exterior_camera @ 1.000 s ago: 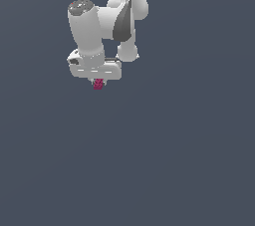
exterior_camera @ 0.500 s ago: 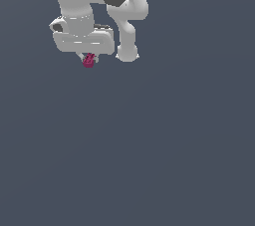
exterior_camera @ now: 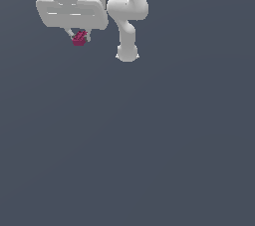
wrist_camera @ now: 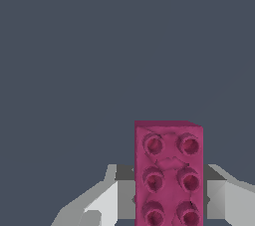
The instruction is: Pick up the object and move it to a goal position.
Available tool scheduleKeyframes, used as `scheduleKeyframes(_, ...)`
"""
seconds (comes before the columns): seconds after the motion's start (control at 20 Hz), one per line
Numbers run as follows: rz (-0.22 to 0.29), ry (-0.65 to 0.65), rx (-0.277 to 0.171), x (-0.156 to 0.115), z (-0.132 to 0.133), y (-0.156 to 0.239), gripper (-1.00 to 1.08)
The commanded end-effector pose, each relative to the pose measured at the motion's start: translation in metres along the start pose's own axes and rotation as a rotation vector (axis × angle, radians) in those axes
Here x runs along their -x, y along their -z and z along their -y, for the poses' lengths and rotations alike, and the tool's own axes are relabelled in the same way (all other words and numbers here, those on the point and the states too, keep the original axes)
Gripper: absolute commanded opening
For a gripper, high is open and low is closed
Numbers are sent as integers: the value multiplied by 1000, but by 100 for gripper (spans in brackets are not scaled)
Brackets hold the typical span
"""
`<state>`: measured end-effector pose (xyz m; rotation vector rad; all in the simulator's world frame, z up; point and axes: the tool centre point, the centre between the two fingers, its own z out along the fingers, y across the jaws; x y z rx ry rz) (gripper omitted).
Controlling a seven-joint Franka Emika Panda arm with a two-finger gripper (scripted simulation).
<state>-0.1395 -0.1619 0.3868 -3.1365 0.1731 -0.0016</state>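
We see one bearing surface, a floor (exterior_camera: 164, 145) of flat, matte, dark slate blue-grey. The white foot of the robot arm (exterior_camera: 127, 55) stands directly on it, a rounded base seen near the upper middle of the exterior view, and it is the only thing we can tell to be resting there. From that foot the floor runs in the same even tone to the exterior view's left and right, and it fills the wide stretch on the near side of the foot. In the wrist view the same floor (wrist_camera: 74, 46) fills the background in the same plain colour.
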Motion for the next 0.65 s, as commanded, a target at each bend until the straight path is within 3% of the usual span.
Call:
scheduleKeyframes(0.0, 1, 1, 0, 1, -3, 13, -100)
scheduleKeyframes(0.6, 1, 1, 0, 1, -6, 28, -100)
